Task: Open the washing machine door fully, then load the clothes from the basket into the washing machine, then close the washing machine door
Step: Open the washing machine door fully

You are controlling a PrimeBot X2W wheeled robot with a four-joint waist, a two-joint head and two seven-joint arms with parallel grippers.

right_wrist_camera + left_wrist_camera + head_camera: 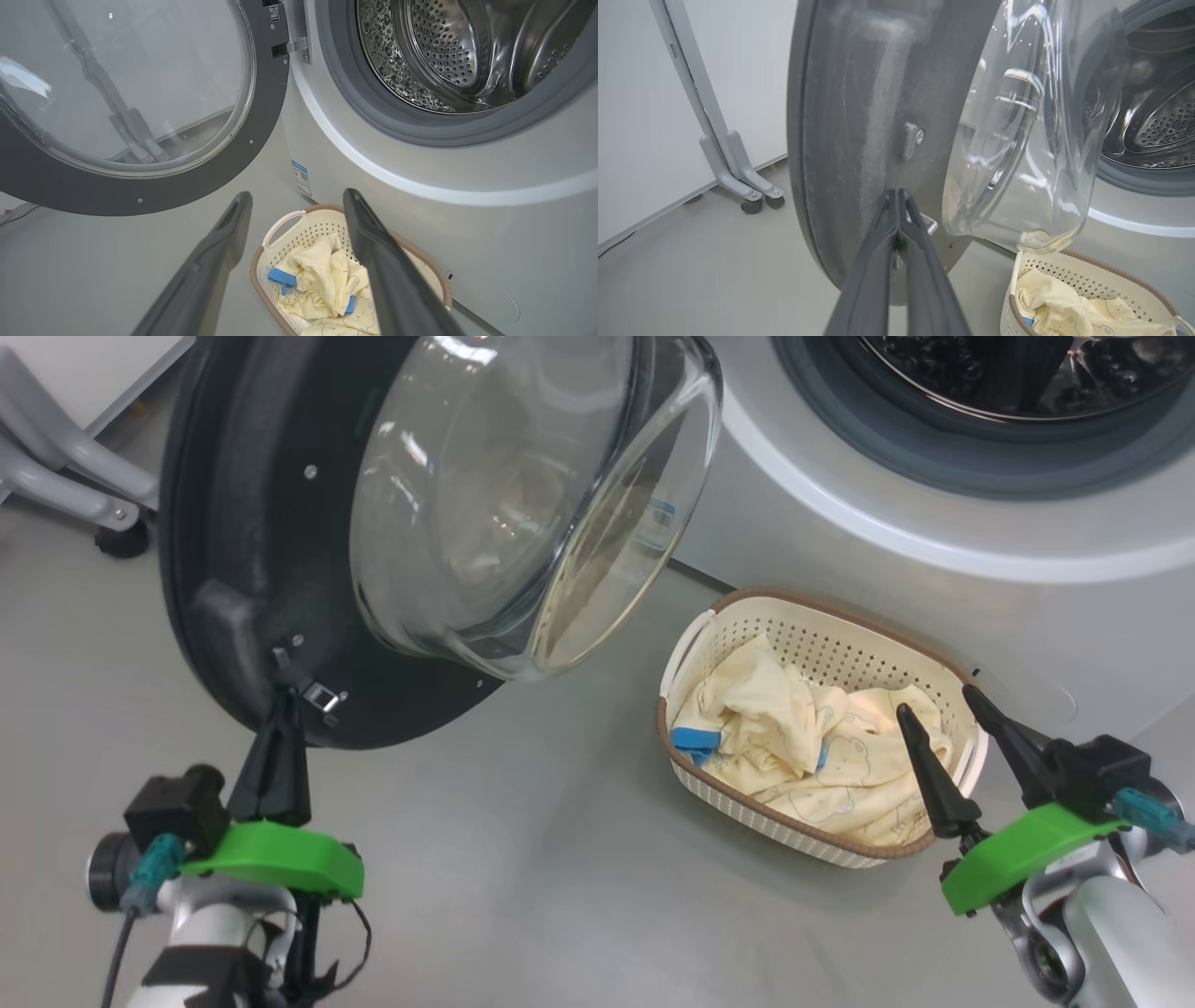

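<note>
Fingers (387,270) partly hide clothes (317,280) in the basket (308,231).

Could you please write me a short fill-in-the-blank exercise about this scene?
1. The clothes lie in the ____.
2. The left tool, its tips at the washing machine door, is ____.
3. The right tool, above the clothes, is ____.
Missing words: basket; shut; open.
</note>
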